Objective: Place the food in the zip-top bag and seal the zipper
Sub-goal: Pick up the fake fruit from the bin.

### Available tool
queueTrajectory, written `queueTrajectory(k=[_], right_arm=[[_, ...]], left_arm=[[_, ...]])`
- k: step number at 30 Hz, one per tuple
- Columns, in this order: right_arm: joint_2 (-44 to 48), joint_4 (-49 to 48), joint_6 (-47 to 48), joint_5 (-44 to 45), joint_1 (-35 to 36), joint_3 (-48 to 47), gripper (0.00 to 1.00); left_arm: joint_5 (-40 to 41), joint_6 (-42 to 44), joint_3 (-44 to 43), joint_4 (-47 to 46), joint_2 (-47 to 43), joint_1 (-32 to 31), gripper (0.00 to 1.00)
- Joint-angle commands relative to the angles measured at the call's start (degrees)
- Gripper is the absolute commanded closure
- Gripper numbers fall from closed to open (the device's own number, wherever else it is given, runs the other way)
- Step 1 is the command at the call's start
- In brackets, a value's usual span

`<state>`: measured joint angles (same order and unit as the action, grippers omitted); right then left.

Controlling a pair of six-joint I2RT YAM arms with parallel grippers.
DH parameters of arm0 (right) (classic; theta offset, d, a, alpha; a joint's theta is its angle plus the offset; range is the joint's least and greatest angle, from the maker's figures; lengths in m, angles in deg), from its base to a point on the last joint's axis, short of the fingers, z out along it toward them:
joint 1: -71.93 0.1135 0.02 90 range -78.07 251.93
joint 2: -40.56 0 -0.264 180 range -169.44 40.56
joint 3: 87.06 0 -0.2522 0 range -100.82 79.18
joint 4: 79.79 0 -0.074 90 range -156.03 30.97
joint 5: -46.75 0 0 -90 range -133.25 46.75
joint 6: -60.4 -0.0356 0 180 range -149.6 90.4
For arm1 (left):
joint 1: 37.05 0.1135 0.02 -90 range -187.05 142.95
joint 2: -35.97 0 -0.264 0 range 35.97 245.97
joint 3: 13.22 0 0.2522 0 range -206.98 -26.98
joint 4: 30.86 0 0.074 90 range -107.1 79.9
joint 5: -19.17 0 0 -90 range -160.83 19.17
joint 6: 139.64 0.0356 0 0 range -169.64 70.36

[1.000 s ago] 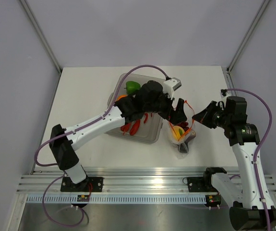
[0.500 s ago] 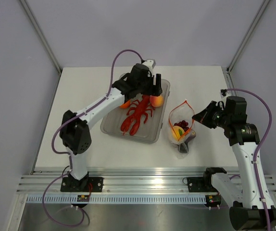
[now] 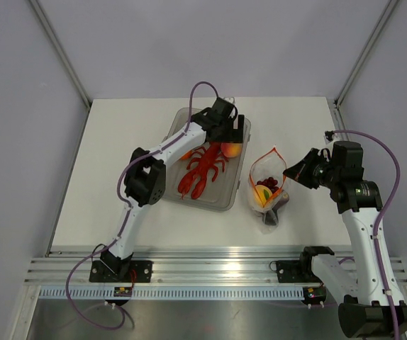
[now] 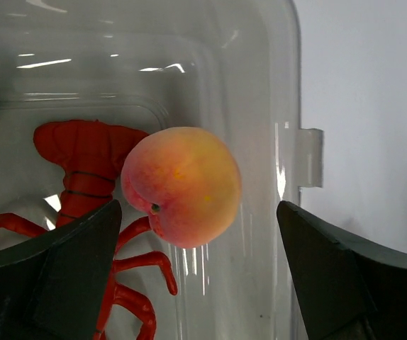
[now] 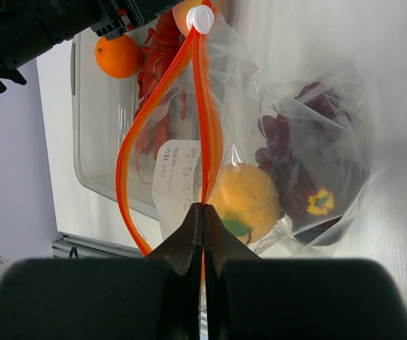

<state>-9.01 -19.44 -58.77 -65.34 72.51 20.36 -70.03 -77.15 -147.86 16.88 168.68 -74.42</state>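
From above, the left gripper (image 3: 230, 144) hangs wide over the peach (image 3: 231, 149) in the tray's (image 3: 210, 201) far right corner, beside the lobster (image 3: 200, 170). The bag (image 3: 264, 185) lies right of the tray, toward the bench's (image 3: 118, 142) right edge. The left wrist view shows both fingers clear of the peach. The right wrist view shows the right gripper (image 5: 203, 208) pinching the zipper (image 5: 207, 127), with yellow fruit (image 5: 244, 202) and grapes (image 5: 278, 152) inside the bag.
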Motion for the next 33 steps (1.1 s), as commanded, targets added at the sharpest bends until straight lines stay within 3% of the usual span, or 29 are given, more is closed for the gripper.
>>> queueTrajectory(k=[1, 13, 16, 19, 25, 29, 33], right_arm=[[0.2, -0.4, 0.6, -0.4, 0.0, -0.9, 1.0], [0.2, -0.6, 0.3, -0.7, 0.1, -0.8, 1.0], [0.2, -0.4, 0.3, -0.7, 0.1, -0.9, 1.0], [0.3, -0.3, 0.3, -0.4, 0.0, -1.1, 1.0], [0.4, 0.1, 0.3, -0.4, 0.1, -1.3, 1.0], [0.5, -0.6, 0.3, -0.2, 0.0, -0.4, 1.0], [0.0, -2.5, -0.3, -1.1, 0.0, 1.0, 1.0]], left_arm=[[2.3, -1.4, -3.2, 0.4, 1.1, 1.1, 0.06], [-0.4, 0.2, -5.2, -1.0, 7.3, 1.2, 0.17], [-0.3, 0.5, -4.9, -0.5, 7.1, 1.2, 0.29], [0.9, 0.8, -0.9, -1.9, 2.9, 1.2, 0.44], [1.8, 4.4, 5.6, -4.5, -10.7, 1.2, 0.54], [0.7, 8.5, 10.3, -3.3, -21.0, 1.2, 0.56], [-5.9, 9.4, 11.5, 0.4, -29.1, 0.7, 0.57]])
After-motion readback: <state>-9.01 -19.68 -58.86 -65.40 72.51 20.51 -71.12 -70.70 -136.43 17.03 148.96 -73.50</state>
